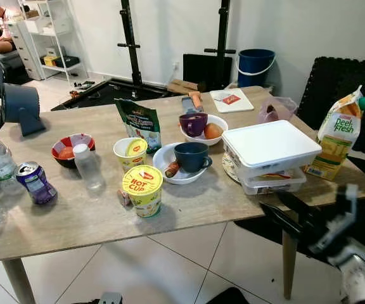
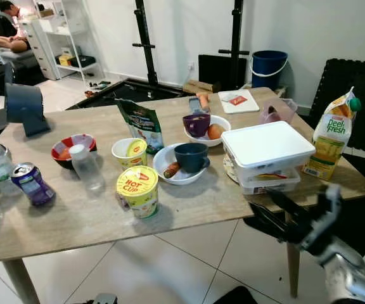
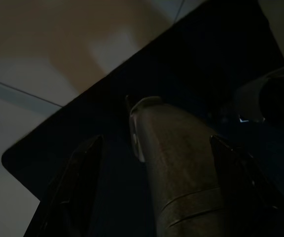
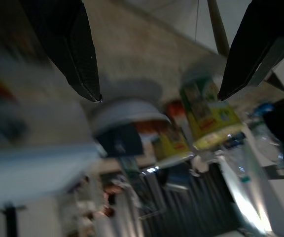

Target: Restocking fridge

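Nothing looks stocked yet: the juice carton (image 1: 340,135) and cups sit on the table (image 1: 75,221), while the right gripper (image 2: 288,218) hangs spread and empty, the left gripper (image 3: 157,158) likewise parted.

You have a light wooden table (image 1: 75,221) carrying a Hot Cup noodle tub (image 1: 143,189), purple can (image 1: 35,182), clear bottle (image 1: 87,166), red bowl (image 1: 72,148), white lidded container (image 1: 268,151), juice carton (image 1: 339,134) and green pouch (image 1: 142,122)

Peel Fresh juice carton (image 1: 339,134) upright at table corner.
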Available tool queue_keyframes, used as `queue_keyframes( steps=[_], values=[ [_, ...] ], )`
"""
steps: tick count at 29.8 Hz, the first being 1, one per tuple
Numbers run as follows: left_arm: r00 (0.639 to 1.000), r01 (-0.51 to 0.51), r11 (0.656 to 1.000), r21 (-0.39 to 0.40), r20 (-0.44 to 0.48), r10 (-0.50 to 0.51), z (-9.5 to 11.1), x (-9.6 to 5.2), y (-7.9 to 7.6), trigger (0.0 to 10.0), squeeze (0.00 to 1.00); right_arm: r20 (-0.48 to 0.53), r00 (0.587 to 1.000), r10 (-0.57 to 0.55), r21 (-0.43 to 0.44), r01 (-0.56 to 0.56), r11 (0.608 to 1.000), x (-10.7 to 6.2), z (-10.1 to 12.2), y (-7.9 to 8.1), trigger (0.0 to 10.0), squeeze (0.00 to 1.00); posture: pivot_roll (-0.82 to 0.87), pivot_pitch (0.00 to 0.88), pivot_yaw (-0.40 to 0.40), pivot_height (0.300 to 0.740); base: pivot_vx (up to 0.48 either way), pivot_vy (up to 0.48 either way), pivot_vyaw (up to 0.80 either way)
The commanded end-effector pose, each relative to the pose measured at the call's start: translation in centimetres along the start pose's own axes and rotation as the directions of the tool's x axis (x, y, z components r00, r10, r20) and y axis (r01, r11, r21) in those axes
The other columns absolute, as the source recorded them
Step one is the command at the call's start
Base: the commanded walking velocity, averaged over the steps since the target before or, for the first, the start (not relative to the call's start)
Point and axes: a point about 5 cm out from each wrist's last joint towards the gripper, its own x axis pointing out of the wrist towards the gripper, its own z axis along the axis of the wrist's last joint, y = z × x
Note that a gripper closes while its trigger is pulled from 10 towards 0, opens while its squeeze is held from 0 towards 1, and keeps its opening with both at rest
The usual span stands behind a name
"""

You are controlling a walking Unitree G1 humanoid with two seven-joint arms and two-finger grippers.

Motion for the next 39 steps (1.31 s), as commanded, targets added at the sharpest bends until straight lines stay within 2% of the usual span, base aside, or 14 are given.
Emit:
queue_keyframes(
  steps=[1,2,3,4,7,9,10,12,13,16,18,22,32,39],
  values=[
    [1.0,-0.008,1.0,0.017,-0.024,0.008,-0.5,-0.2,0.4,10.0,0.0,-0.002,0.996,0.084,0.006,-0.084,0.996,1.8,0.0,1.3,10.0,0.06,-0.07,0.013,0.043,0.74,0.0,0.0,0.0],
    [1.0,-0.009,1.0,0.017,-0.024,0.009,-0.5,-0.2,0.5,10.0,0.0,-0.004,0.992,0.128,0.006,-0.128,0.992,2.6,0.2,2.0,10.0,0.69,-0.07,0.013,0.043,0.74,0.0,0.0,0.0],
    [1.0,-0.009,1.0,0.017,-0.024,0.009,-0.5,-0.2,0.5,10.0,0.0,-0.004,0.992,0.128,0.006,-0.128,0.992,2.6,0.2,2.0,10.0,0.69,-0.07,0.013,0.043,0.74,0.0,0.0,0.0],
    [1.0,-0.01,1.0,0.016,-0.024,0.01,-0.5,-0.2,0.5,10.0,0.0,-0.004,0.986,0.165,0.004,-0.165,0.986,3.4,0.3,2.6,10.0,1.0,-0.07,0.013,0.043,0.74,0.0,0.0,0.0],
    [1.0,-0.011,1.0,0.015,-0.026,0.011,-0.6,-0.3,0.6,10.0,0.0,-0.028,0.978,0.204,-0.018,-0.205,0.979,4.6,0.3,3.5,10.0,1.0,-0.07,0.014,0.042,0.74,0.0,0.0,0.0],
    [1.0,-0.011,1.0,0.015,-0.026,0.011,-0.6,-0.3,0.6,10.0,0.0,-0.028,0.978,0.204,-0.018,-0.205,0.979,4.6,0.3,3.5,10.0,1.0,-0.07,0.014,0.042,0.74,0.0,0.0,0.0],
    [1.0,-0.011,1.0,0.015,-0.027,0.011,-0.6,-0.3,0.6,10.0,0.0,-0.049,0.977,0.208,-0.037,-0.21,0.977,5.3,0.2,3.8,10.0,0.95,-0.07,0.013,0.042,0.74,0.0,0.0,0.0],
    [1.0,-0.011,1.0,0.015,-0.027,0.011,-0.6,-0.3,0.6,10.0,0.0,-0.049,0.977,0.208,-0.037,-0.21,0.977,5.3,0.2,3.8,10.0,0.95,-0.07,0.013,0.042,0.74,0.0,0.0,0.0],
    [1.0,-0.008,1.0,0.015,-0.028,0.009,-0.6,-0.3,0.5,10.0,0.0,-0.078,0.982,0.175,-0.082,-0.181,0.98,6.5,-0.2,3.8,10.0,0.03,-0.07,0.015,0.039,0.74,0.0,0.0,0.0],
    [1.0,-0.003,1.0,0.013,-0.026,0.003,-0.6,-0.2,0.2,10.0,0.0,-0.108,0.992,0.058,-0.16,-0.075,0.984,9.2,-0.6,3.5,10.0,0.0,-0.07,0.014,0.036,0.74,0.0,0.0,0.0],
    [1.0,-0.001,1.0,0.012,-0.025,0.001,-0.5,-0.1,0.2,10.0,0.0,-0.116,0.993,0.014,-0.181,-0.035,0.983,9.7,-0.7,3.3,10.0,0.0,-0.07,0.013,0.033,0.74,0.0,0.0,0.0],
    [1.0,0.0,1.0,0.013,-0.025,0.0,-0.5,-0.1,0.1,10.0,0.0,-0.121,0.993,-0.009,-0.193,-0.015,0.981,10.0,-0.7,3.2,10.0,0.0,-0.07,0.013,0.033,0.74,0.0,0.0,0.0],
    [1.0,-0.001,1.0,0.008,-0.028,0.001,-0.7,-0.2,0.1,10.0,0.0,-0.129,0.984,-0.124,-0.294,0.082,0.952,12.5,-1.1,3.2,10.0,0.0,-0.06,0.009,0.024,0.74,0.0,0.0,0.0],
    [1.0,0.004,1.0,0.01,-0.029,-0.004,-0.8,-0.1,0.0,10.0,0.0,-0.139,0.979,-0.146,-0.293,0.101,0.951,13.9,-2.0,4.0,10.0,0.0,-0.06,0.01,0.021,0.74,0.0,0.0,0.0]
  ],
)
